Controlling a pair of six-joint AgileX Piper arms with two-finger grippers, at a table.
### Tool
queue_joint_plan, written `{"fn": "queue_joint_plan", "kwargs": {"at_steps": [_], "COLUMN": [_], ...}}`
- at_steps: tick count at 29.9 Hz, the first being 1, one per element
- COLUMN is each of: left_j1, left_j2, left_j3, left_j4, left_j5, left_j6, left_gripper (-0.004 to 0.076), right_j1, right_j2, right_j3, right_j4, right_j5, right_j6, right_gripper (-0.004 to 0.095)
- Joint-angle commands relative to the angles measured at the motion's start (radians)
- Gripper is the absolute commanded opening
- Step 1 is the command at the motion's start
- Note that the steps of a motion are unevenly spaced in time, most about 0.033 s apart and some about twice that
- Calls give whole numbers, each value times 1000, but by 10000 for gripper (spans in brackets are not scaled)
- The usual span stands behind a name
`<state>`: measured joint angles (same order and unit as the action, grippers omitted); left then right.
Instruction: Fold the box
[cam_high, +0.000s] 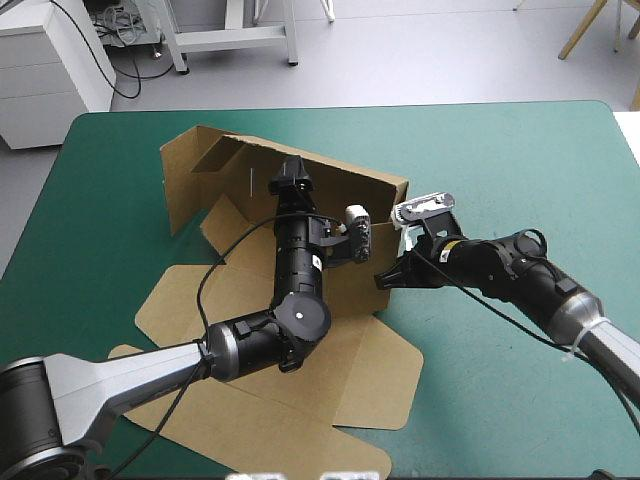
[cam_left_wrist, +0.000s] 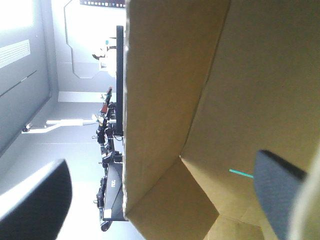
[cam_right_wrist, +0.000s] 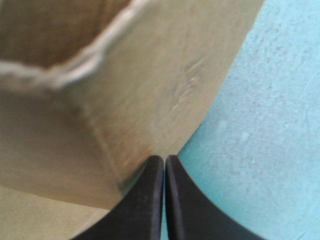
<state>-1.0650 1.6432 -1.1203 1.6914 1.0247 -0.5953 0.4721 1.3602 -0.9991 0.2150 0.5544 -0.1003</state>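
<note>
The brown box (cam_high: 250, 400) lies at the table's left half as a cut sheet. Its far wall (cam_high: 350, 195) and left wall (cam_high: 185, 185) stand raised, and the near flaps lie flat. My left gripper (cam_high: 293, 176) is at the top edge of the far wall. In the left wrist view this gripper (cam_left_wrist: 162, 160) is open, with the wall's edge (cam_left_wrist: 175, 75) standing between its black fingers (cam_left_wrist: 35, 200). My right gripper (cam_high: 384, 279) is shut, and its tip (cam_right_wrist: 165, 159) presses against the lower corner of the box's right-end board (cam_right_wrist: 150, 100).
Teal-green cover (cam_high: 500, 150) stretches bare to the right of the box and along the far edge. The flat flaps (cam_high: 380, 370) reach close to the table's near edge. The left arm (cam_high: 290, 320) lies across the box's floor.
</note>
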Motion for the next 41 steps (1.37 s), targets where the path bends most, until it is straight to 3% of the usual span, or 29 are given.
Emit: {"fn": "queue_joint_plan", "kwargs": {"at_steps": [1, 8, 23, 25, 26, 28, 29, 32, 38, 41], "left_j1": [-8, -18, -39, -39, -39, -39, -39, -39, -36, -36], "left_j2": [-41, -50, -155, -165, -170, -182, -190, -235, -375, -442], "left_j3": [-32, -41, -58, -59, -61, -63, -63, -75, -218, -286], "left_j4": [125, 125, 70, 32, 3, -50, -83, -197, -777, -957], "left_j5": [61, 78, 141, 162, 181, 198, 200, 167, 66, 67], "left_j6": [-1, 41, 66, 92, 108, 145, 180, 247, 624, 691], "left_gripper": [724, 724, 706, 583, 452, 87, 6, 12, 13, 13], "right_j1": [2, 2, 2, 2, 2, 2, 2, 2, 2, 2], "right_j2": [-82, -173, -309, -326, -333, -345, -349, -358, -360, -360], "right_j3": [-32, -32, -32, -32, -32, -32, -32, -32, -32, -32], "right_j4": [-75, -289, -307, -307, -307, -307, -313, -313, -313, -304], "right_j5": [-44, 56, 163, 183, 194, 212, 222, 250, 271, 278], "right_j6": [79, 282, 331, 331, 331, 331, 331, 331, 331, 331], "right_gripper": [-2, -2, -2, -2, -2, -2, -2, -2, -2, -2]}}
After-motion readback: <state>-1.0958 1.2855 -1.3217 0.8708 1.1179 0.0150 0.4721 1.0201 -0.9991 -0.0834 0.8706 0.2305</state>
